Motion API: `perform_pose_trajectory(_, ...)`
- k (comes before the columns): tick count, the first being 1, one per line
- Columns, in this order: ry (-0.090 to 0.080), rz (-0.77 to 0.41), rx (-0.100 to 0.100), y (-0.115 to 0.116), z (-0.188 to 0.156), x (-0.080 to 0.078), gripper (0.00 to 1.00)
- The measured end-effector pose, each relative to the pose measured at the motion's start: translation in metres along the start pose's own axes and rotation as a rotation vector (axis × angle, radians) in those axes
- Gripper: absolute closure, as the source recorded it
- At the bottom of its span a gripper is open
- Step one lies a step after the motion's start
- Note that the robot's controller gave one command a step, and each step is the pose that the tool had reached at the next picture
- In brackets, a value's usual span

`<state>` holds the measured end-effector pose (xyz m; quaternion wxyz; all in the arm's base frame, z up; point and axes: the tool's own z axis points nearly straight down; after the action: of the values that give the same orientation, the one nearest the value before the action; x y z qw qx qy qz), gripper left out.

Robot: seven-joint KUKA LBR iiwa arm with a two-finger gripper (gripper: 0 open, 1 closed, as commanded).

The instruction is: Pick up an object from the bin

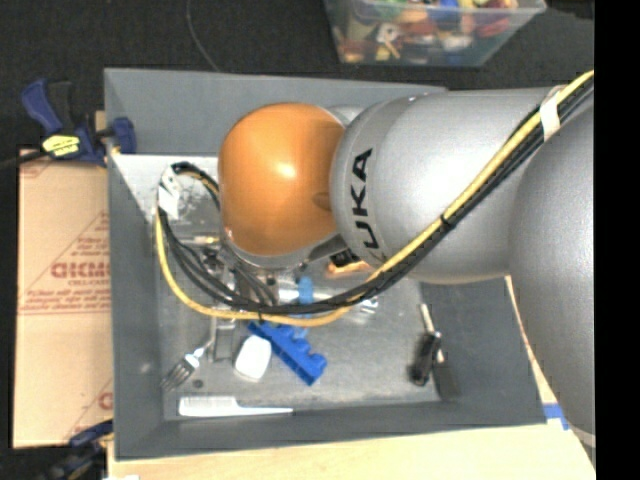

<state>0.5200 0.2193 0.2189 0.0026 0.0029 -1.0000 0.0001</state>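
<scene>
You have the claw [222,340] low in the bin [135,268], tucked under the arm's orange cover [280,178] and near the left-centre of the bin floor. From here you cannot tell whether it is wide or narrow, and nothing can be seen gripped in it.

Just beside it, toward the bin's lower edge, lies a small white lump [250,358], touching a blue toothed piece [295,353] on its right. What looks like a metal fork [182,370] lies to the lower left of the claw. A long white stick [235,405] runs along the lower edge. A black-handled tool [425,358] lies well apart, toward the lower-right corner.

The white lump and the blue piece are your likeliest candidates, and they touch. A close there could catch both, or pinch one and knock the other aside. The lump looks rounded, so it may slip out under pressure. The fork is close enough to get pinned or dragged along. The looped cables [175,278] hang near the left wall and could snag on it. The cover hides the contact point from you, so a poor grip may go unnoticed.
</scene>
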Motion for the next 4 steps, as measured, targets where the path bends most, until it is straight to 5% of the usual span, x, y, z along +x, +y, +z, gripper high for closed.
perform_pose_trajectory(1,-0.007,0.005,-0.002,-0.001,-0.005,-0.002,0.0)
perform_pose_trajectory(2,-0.009,-0.259,0.0,0.013,0.105,-0.007,0.0)
perform_pose_trajectory(3,-0.017,-0.443,-0.001,0.003,0.148,-0.024,0.0)
perform_pose_trajectory(4,-0.017,-0.631,0.0,0.006,0.117,-0.025,0.0)
